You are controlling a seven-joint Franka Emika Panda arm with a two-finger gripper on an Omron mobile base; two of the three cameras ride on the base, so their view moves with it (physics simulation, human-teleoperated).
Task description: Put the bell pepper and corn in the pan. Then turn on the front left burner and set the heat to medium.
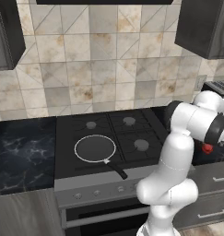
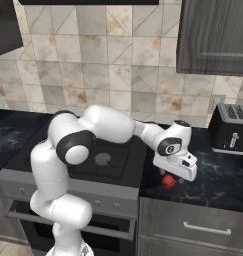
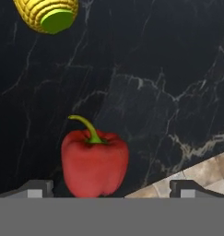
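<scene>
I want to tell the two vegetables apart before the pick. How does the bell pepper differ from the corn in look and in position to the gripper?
The bell pepper is red and roundish with a curved green stem; the corn is yellow, kernelled, with a green tip. The pepper sits between the open gripper's fingertips; the corn lies farther off. Both rest on the dark marble counter.

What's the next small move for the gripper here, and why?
Probably lower straight down and close. The gripper is open, with the bell pepper lying between its fingertips on the dark counter. The pan holds nothing yet, and the corn lies apart from the pepper.
</scene>
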